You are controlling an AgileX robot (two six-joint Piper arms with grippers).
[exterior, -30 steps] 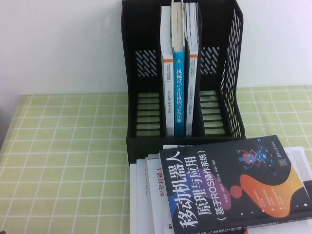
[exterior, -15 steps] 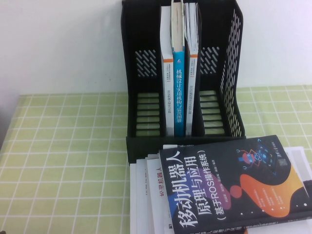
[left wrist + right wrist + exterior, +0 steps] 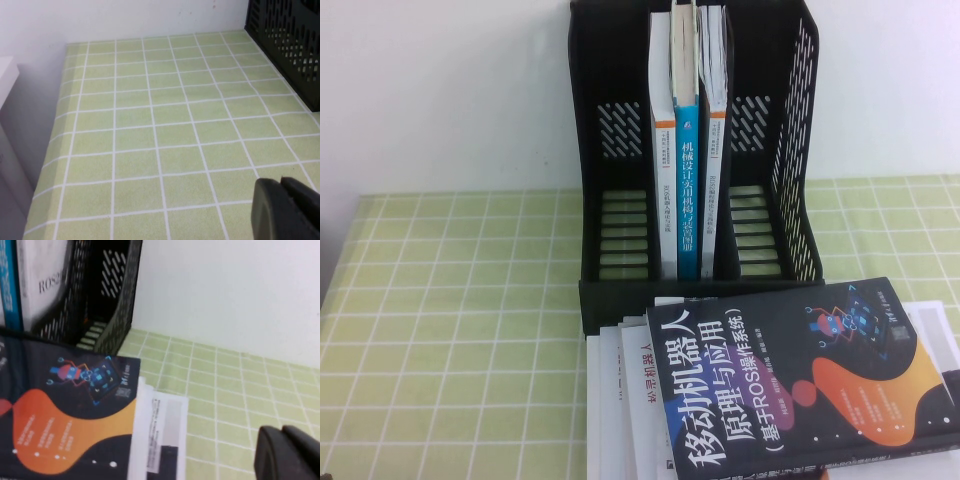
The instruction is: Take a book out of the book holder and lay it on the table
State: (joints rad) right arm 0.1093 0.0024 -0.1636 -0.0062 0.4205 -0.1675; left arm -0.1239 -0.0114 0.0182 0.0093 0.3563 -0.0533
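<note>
The black book (image 3: pixel 800 385) with the white title and orange blob lies flat, cover up, on a pile of white books in front of the book holder (image 3: pixel 790 150). The right wrist view shows the same book (image 3: pixel 65 410) and the book holder (image 3: pixel 115 295) behind it. My right gripper (image 3: pixel 281 430) hangs shut and holds nothing, above the green checked table (image 3: pixel 235 390) beside the pile. My left gripper (image 3: pixel 280 182) is shut with nothing in it, over bare table (image 3: pixel 150 125), and the book holder (image 3: pixel 295 45) is off to one side. Neither gripper appears in the high view.
Three books stand upright in the holder's middle compartment: a blue-spined book (image 3: pixel 687 190) between a white-spined book (image 3: pixel 663 180) and another white one (image 3: pixel 717 120). White books (image 3: pixel 620 400) lie under the black book. A white wall backs the table (image 3: pixel 450 320).
</note>
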